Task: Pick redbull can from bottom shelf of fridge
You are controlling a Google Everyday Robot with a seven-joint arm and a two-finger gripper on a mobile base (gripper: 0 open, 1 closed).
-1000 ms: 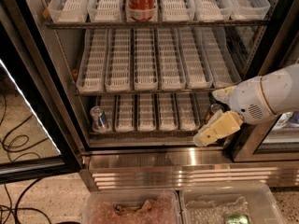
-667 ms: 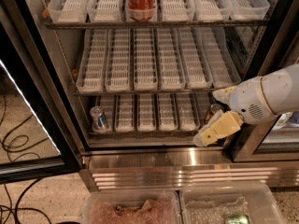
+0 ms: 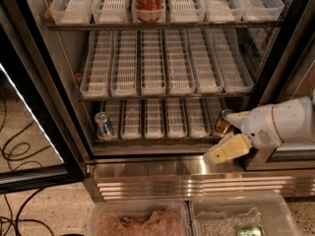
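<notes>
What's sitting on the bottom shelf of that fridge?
A redbull can at the left end and a copper can at the right, partly covered by the arm, whose pincer hangs just below the shelf edge.

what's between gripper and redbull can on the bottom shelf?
Camera view: empty white trays and the copper can between the redbull can, far left, and the gripper, low right at the steel sill. The copper can sits at the gripper's open fingers.

Speckled tan floor [image 3: 54,208], black cables [image 3: 17,149] looping across it at left, two clear plastic bins [image 3: 236,195] in the foreground
</notes>
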